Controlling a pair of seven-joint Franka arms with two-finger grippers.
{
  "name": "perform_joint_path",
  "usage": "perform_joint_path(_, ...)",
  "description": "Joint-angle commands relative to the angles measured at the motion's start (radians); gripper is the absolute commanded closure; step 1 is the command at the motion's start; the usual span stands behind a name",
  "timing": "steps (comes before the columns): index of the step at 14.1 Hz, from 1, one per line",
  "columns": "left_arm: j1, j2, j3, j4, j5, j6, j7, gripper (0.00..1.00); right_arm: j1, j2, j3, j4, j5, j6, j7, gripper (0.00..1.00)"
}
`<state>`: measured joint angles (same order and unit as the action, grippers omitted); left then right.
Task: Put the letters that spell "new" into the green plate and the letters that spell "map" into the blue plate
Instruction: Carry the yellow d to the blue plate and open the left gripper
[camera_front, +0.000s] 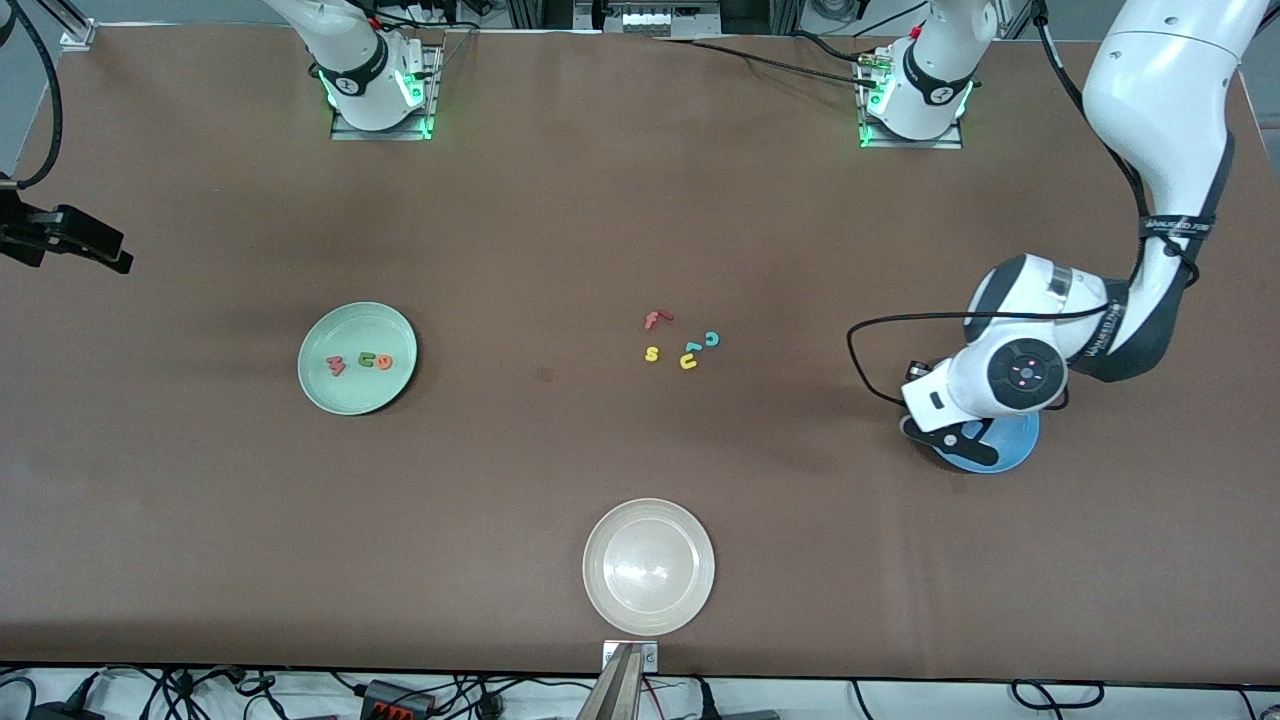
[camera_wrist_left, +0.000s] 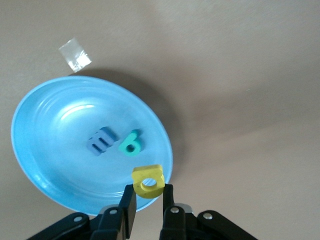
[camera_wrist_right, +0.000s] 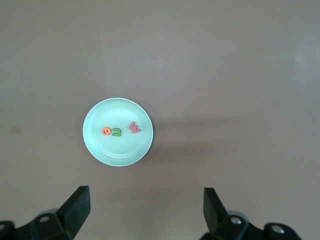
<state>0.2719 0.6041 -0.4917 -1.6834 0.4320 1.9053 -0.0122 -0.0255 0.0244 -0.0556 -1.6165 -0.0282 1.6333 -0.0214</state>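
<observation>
The blue plate (camera_front: 1012, 452) lies at the left arm's end of the table, partly hidden by the left wrist. In it lie a blue m (camera_wrist_left: 101, 140) and a teal bowl-and-stem letter (camera_wrist_left: 130, 144) on the plate's floor (camera_wrist_left: 55, 150). My left gripper (camera_wrist_left: 149, 192) is shut on a yellow bowl-and-stem letter (camera_wrist_left: 148, 181), held over the plate's rim. The green plate (camera_front: 360, 397) holds the red-pink w (camera_front: 336, 366), olive-green n (camera_front: 367, 359) and orange e (camera_front: 384, 362). My right gripper (camera_wrist_right: 146, 192) hangs open and empty, high above the table near the green plate (camera_wrist_right: 120, 150).
Loose letters lie mid-table: a red f (camera_front: 656, 319), a yellow s (camera_front: 652, 353), a teal c (camera_front: 712, 339), a yellow u (camera_front: 688, 361) and a small teal piece (camera_front: 692, 348). A whitish-beige plate (camera_front: 648, 540) sits near the front edge. A scrap of tape (camera_wrist_left: 75, 55) lies beside the blue plate.
</observation>
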Motion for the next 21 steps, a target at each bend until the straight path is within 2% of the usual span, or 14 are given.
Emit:
perform_joint_path(1, 0.003, 0.0, -0.008, 0.002, 0.028, 0.0, 0.015, 0.91, -0.008, -0.104, 0.011, -0.126, 0.001, 0.043, 0.0, 0.0)
perform_joint_path(5, 0.02, 0.0, -0.008, 0.004, 0.092, 0.0, 0.027, 0.91, -0.008, -0.116, 0.011, -0.138, -0.004, 0.048, -0.008, 0.0)
perform_joint_path(8, 0.061, 0.009, -0.008, 0.002, 0.097, 0.003, 0.121, 0.91, -0.01, -0.115, 0.011, -0.14, -0.006, 0.057, -0.015, 0.0)
perform_joint_path(13, 0.147, 0.052, -0.008, -0.031, 0.103, 0.09, 0.187, 0.89, -0.008, -0.103, 0.013, -0.138, -0.009, 0.059, -0.017, 0.0)
perform_joint_path(14, 0.147, 0.052, -0.008, -0.029, 0.103, 0.092, 0.189, 0.8, -0.008, -0.1, 0.013, -0.14, -0.006, 0.059, -0.017, 0.0)
perform_joint_path(15, 0.145, 0.051, -0.01, -0.025, 0.103, 0.092, 0.187, 0.53, -0.008, -0.098, 0.013, -0.14, -0.006, 0.06, -0.017, 0.0)
perform_joint_path(16, 0.144, 0.045, -0.016, -0.021, 0.102, 0.093, 0.183, 0.04, -0.008, -0.096, 0.013, -0.135, -0.009, 0.06, -0.017, 0.0)
perform_joint_path(17, 0.142, 0.037, -0.024, -0.013, 0.094, 0.086, 0.17, 0.0, -0.008, -0.096, 0.013, -0.132, -0.01, 0.06, -0.018, 0.0)
perform_joint_path(21, 0.139, 0.017, -0.067, 0.03, 0.082, 0.045, 0.166, 0.0, -0.008, -0.098, 0.011, -0.125, -0.01, 0.05, -0.038, 0.0)
